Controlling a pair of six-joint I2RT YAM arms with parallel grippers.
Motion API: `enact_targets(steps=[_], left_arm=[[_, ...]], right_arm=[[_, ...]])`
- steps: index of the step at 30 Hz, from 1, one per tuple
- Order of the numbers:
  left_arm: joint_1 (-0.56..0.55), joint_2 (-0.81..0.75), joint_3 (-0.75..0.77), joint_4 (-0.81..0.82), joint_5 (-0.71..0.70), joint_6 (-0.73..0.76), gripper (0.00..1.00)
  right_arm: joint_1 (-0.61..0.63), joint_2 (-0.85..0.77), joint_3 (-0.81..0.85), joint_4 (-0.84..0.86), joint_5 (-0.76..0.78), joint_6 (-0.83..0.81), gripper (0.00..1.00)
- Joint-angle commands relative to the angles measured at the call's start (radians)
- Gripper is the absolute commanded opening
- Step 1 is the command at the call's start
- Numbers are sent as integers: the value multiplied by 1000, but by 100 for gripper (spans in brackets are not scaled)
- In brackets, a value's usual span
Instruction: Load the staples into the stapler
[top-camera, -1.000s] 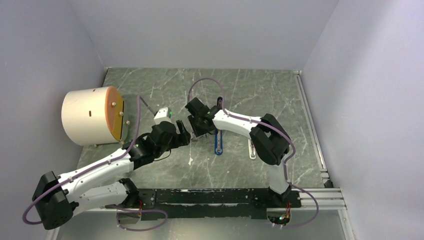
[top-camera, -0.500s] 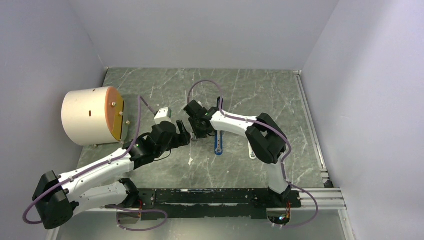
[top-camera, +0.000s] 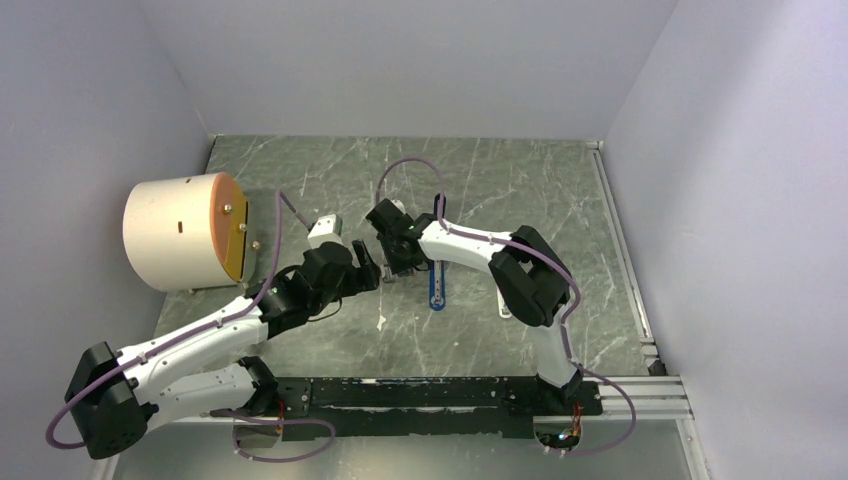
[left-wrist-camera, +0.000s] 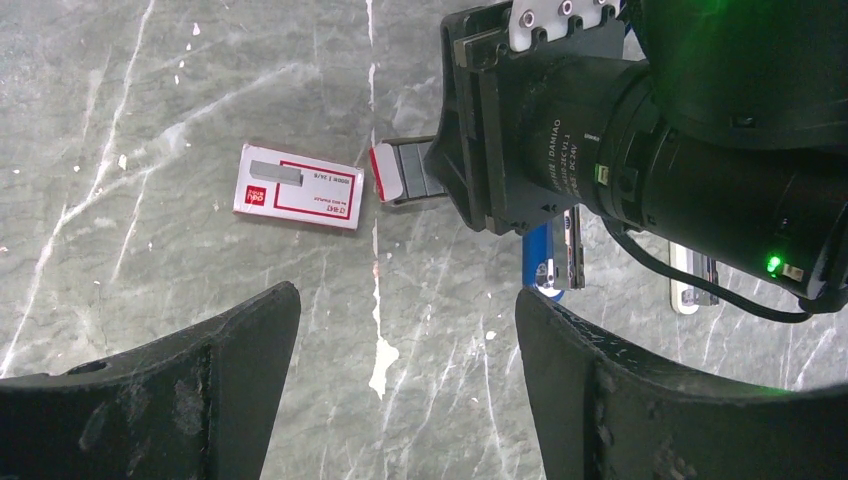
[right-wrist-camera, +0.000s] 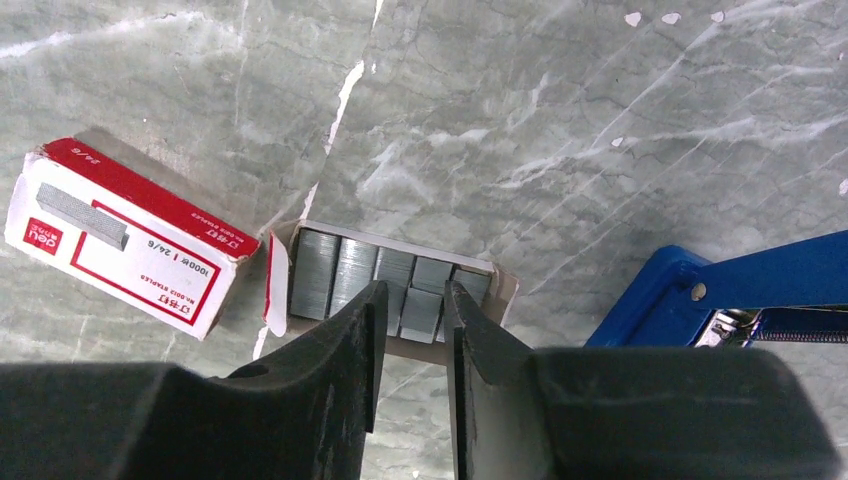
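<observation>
The staples (right-wrist-camera: 380, 272) are grey ribbed strips lying in a small open card tray next to its red-and-white box sleeve (right-wrist-camera: 130, 235). My right gripper (right-wrist-camera: 415, 290) hangs over the tray. Its jaws are narrow, one on each side of a single strip, with a thin gap showing on both sides. In the left wrist view the tray (left-wrist-camera: 400, 170) pokes out from under the right wrist. The blue stapler (top-camera: 437, 285) lies opened on the table just right of the tray, its hinge end (right-wrist-camera: 700, 285) close to my right fingers. My left gripper (left-wrist-camera: 408, 390) hovers wide open and holds nothing.
A big beige cylinder with an orange face (top-camera: 185, 232) stands at the left wall. A pale beige bar (top-camera: 505, 297) lies right of the stapler. The box sleeve (left-wrist-camera: 298, 187) lies flat left of the tray. Both arms meet at mid-table.
My right gripper has shifted slightly left over the tray and its jaws have narrowed around one strip. The left arm has not moved.
</observation>
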Motion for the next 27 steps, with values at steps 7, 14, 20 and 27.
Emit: enact_targets(steps=[7,14,20,27], left_arm=[[8,-7,-7,-4,-13,10,84],[10,-3,-4,-1,-13,10,84],[10,-22,9,-39,-49,-5,84],[11,-90,2,-80,-130,-29,84]], right_arm=[[5,6,9,12,20,31,25],[5,-83,-21,62,26,28,24],[5,-157,-73,46,5,64,24],[58,-207,-171,-1,-25,128,24]])
